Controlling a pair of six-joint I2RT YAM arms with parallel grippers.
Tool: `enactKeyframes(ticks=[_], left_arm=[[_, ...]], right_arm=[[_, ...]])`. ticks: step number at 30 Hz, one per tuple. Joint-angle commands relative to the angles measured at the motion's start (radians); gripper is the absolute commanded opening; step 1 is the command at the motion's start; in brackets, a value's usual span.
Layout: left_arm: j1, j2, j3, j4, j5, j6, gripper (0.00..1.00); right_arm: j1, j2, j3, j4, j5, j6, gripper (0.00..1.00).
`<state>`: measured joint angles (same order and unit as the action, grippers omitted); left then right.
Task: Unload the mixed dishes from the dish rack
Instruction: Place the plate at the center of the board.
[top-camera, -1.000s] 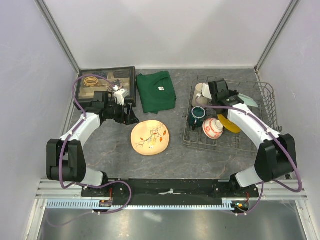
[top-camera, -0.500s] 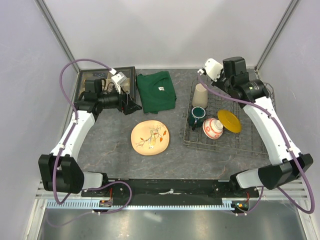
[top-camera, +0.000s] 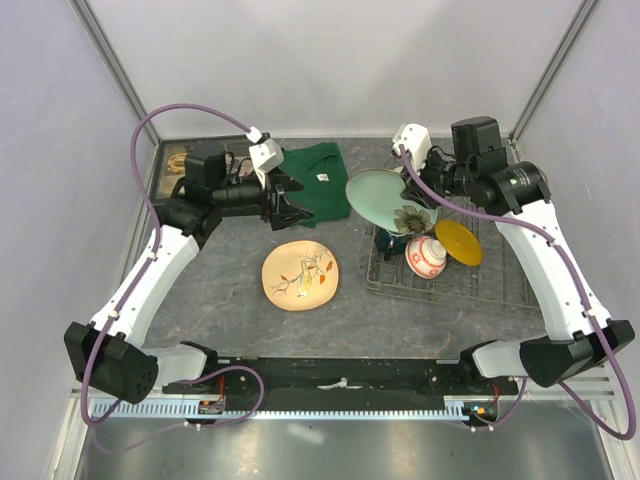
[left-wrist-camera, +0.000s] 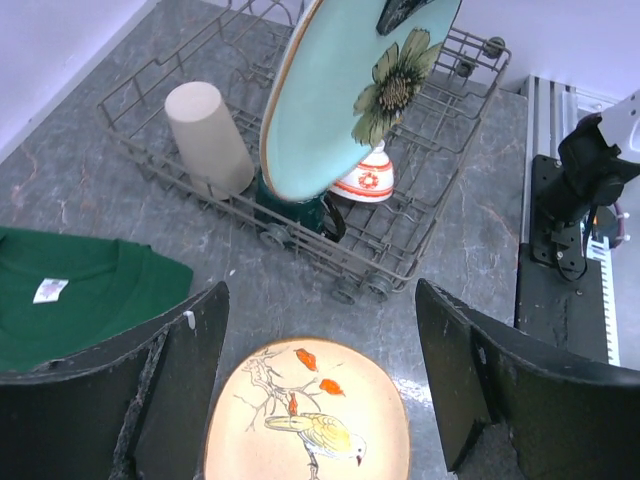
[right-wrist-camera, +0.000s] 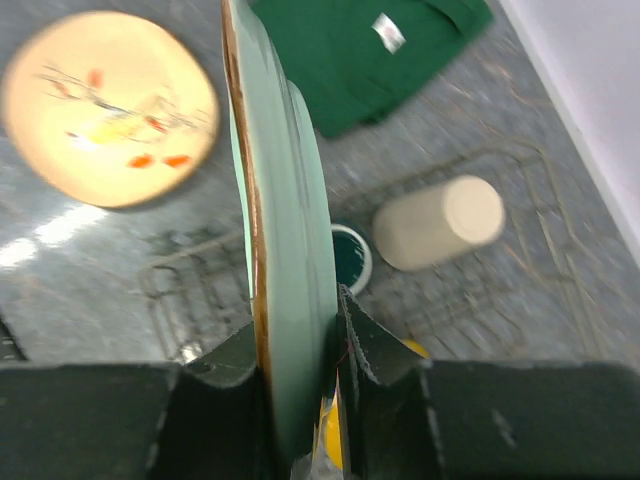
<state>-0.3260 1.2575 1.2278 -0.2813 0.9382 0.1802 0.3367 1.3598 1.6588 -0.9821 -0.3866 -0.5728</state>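
Observation:
My right gripper (top-camera: 424, 192) (right-wrist-camera: 300, 345) is shut on the rim of the pale green floral plate (top-camera: 383, 198) (left-wrist-camera: 330, 90) (right-wrist-camera: 285, 240), holding it on edge above the left end of the dish rack (top-camera: 500, 282) (left-wrist-camera: 400, 268) (right-wrist-camera: 160, 282). In the rack are the beige tumbler (left-wrist-camera: 205, 135) (right-wrist-camera: 440, 222), the dark green mug (left-wrist-camera: 300, 212) (right-wrist-camera: 352, 258), the red-and-white bowl (top-camera: 426, 257) (left-wrist-camera: 366, 180) and the small yellow plate (top-camera: 460, 242). The cream plate (top-camera: 300, 275) (left-wrist-camera: 310, 420) lies on the table. My left gripper (top-camera: 290, 205) (left-wrist-camera: 320, 295) hangs open above it, holding nothing.
The folded green cloth (top-camera: 315, 180) (left-wrist-camera: 70, 300) (right-wrist-camera: 370, 50) lies at the back centre, just behind my left gripper. A black compartmented tray (top-camera: 172, 163) stands at the back left. Grey table shows between the cream plate and the rack.
My right gripper has lifted the pale green plate up out of the rack and swung it left. The left arm has moved right, from the black tray to over the cloth's edge.

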Motion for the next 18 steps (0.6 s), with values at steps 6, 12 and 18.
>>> enactKeyframes(ticks=[6,12,18], left_arm=[[-0.09,-0.001,0.01,0.105,-0.082,0.094,0.82],[-0.127,0.023,0.022,0.132,-0.082,0.085,0.81],[-0.171,0.049,0.03,0.142,-0.075,0.085,0.8]], right_arm=[[0.004,-0.073,0.022,0.092,-0.368,0.054,0.0],[0.007,-0.065,0.013,0.095,-0.452,0.073,0.0],[0.007,-0.047,0.016,0.106,-0.544,0.113,0.0]])
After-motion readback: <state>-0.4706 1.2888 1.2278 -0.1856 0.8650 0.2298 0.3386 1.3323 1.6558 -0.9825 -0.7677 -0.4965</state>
